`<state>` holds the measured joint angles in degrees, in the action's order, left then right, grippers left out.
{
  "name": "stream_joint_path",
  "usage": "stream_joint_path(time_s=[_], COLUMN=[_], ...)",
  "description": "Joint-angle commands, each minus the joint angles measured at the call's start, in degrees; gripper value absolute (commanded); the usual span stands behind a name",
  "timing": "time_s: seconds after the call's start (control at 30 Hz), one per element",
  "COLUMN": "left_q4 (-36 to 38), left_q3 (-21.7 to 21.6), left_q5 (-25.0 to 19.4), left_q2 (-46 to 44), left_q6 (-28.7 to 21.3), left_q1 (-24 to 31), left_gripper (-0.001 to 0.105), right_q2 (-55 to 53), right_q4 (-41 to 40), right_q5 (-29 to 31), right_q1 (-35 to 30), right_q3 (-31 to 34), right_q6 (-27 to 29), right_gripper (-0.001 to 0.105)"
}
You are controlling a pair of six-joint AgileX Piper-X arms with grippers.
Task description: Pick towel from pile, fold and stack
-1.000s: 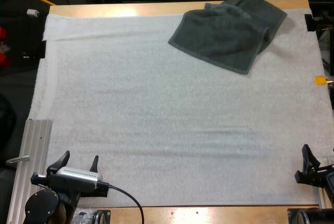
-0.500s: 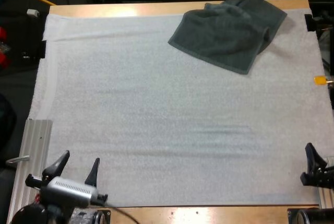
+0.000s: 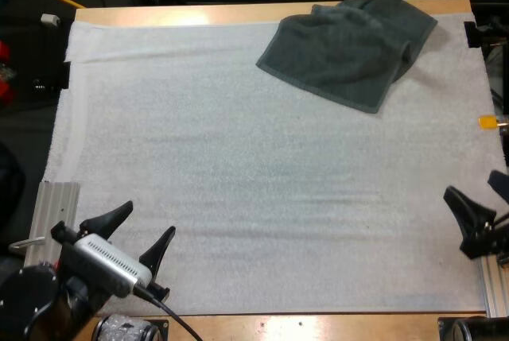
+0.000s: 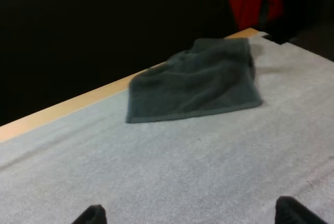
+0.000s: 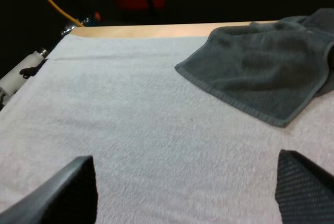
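A dark grey-green towel [image 3: 350, 48] lies loosely crumpled at the far right of the white mat [image 3: 238, 166]. My left gripper [image 3: 143, 234] stands open at the mat's near left corner, fingers spread and turned toward the middle. My right gripper [image 3: 477, 198] is open at the mat's near right edge, also empty. The left wrist view looks across the mat to the towel [image 4: 195, 80], far beyond its own fingertips [image 4: 88, 216]. In the right wrist view the towel [image 5: 261, 72] lies well ahead of the wide-apart fingers [image 5: 68, 190].
A ribbed metal rail [image 3: 49, 230] runs along the table's near left edge. Wooden table border [image 3: 175, 15] shows beyond the mat's far side. A small white cylinder [image 5: 18, 70] sits off the mat's left edge.
Both arms have moved forward and turned inward toward the mat's middle. The left gripper's fingers are spread as wide as before. The towel has not moved.
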<state>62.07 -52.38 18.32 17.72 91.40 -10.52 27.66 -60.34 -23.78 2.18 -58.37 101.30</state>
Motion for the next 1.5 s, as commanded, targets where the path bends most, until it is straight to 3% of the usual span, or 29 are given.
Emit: stream_joint_path(time_s=[0.0, 0.33, 0.6, 0.87, 1.1, 1.47], left_q4=[-0.71, -3.13, -4.19, -4.19, -4.19, -4.19], left_q3=[-0.49, -0.62, -0.62, -0.62, -0.62, -0.62], left_q5=[0.42, 1.28, 1.28, 1.28, 1.28, 1.28], left_q2=[0.69, 3.42, 3.42, 3.42, 3.42, 3.42], left_q6=[0.05, 0.05, 0.05, 2.57, 3.7, 4.34], left_q1=[-0.47, -0.45, -0.45, -0.45, -0.45, -0.45], left_gripper=[0.062, 0.062, 0.062, 0.062, 0.062, 0.062], right_q2=[1.05, 18.33, 35.54, 53.55, 65.06, 76.77], right_q4=[0.67, 18.91, 27.75, 34.07, 35.19, 44.83], right_q5=[-0.84, -0.23, 7.57, 15.27, 15.44, 11.78], right_q1=[0.02, 0.39, 5.23, 8.7, 8.69, 8.69], right_q3=[-0.73, -1.03, -1.03, -1.43, -4.06, -4.5], right_q6=[0.49, -9.43, -14.2, -23.24, -29.14, -40.08], right_gripper=[0.069, 0.069, 0.069, 0.069, 0.069, 0.069])
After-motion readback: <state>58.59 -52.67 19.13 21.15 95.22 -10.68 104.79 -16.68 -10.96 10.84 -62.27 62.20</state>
